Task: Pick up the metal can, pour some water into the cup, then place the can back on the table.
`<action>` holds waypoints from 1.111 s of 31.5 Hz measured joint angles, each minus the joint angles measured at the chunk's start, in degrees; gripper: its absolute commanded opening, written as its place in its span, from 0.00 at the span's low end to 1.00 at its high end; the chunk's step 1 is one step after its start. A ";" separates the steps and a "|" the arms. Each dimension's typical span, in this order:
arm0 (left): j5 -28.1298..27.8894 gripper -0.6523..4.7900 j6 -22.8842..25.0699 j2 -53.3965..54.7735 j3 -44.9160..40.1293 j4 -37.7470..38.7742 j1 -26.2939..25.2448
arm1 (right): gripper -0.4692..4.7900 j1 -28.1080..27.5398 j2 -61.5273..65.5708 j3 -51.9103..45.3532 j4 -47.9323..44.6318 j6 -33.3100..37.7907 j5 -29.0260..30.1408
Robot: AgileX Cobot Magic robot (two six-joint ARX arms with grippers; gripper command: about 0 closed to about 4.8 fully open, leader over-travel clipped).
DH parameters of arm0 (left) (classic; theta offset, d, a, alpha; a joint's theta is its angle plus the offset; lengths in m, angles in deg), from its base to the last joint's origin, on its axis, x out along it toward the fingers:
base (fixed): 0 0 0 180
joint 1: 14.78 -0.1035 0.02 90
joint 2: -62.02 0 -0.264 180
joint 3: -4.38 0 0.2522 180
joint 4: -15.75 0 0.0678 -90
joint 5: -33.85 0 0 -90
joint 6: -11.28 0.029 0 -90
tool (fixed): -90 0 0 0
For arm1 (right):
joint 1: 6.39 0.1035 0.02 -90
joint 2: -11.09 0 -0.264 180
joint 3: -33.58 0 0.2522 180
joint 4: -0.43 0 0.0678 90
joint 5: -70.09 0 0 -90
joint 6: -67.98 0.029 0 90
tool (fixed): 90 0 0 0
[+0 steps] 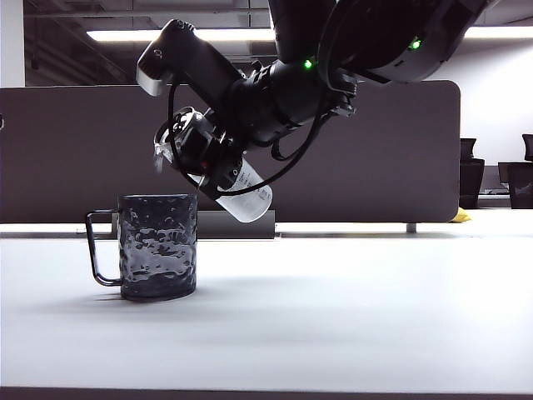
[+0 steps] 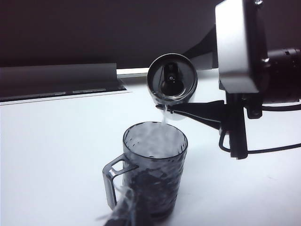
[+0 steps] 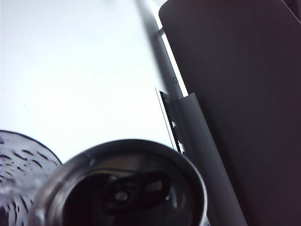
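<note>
My right gripper (image 1: 198, 157) is shut on the metal can (image 1: 247, 198), which it holds tilted with its top end up above the cup (image 1: 158, 246). The left wrist view looks into the can's open top (image 2: 171, 77). A thin clear stream of water (image 2: 164, 120) falls from its rim into the dark dimpled cup (image 2: 155, 165). One black finger (image 2: 202, 113) of the right gripper lies along the can's side. The right wrist view shows the can's top (image 3: 127, 188) low down, with the cup's rim (image 3: 19, 155) beside it. Only a blurred dark sliver of my left gripper (image 2: 123, 213) shows.
The cup stands on the white table (image 1: 350, 308) with its thin black handle (image 1: 98, 250) turned left. A dark grey partition panel (image 1: 67, 150) runs along the back of the table. Office chairs (image 1: 470, 179) stand far behind on the right.
</note>
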 measured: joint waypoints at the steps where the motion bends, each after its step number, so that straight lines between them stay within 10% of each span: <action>1: 0.00 0.11 0.00 0.00 0.00 0.00 0.00 | 0.54 0.00 0.00 0.00 0.13 -0.33 -0.04; 35: 0.00 0.11 0.00 0.00 0.00 0.00 0.00 | 0.55 0.13 0.02 1.40 4.61 -10.36 -0.04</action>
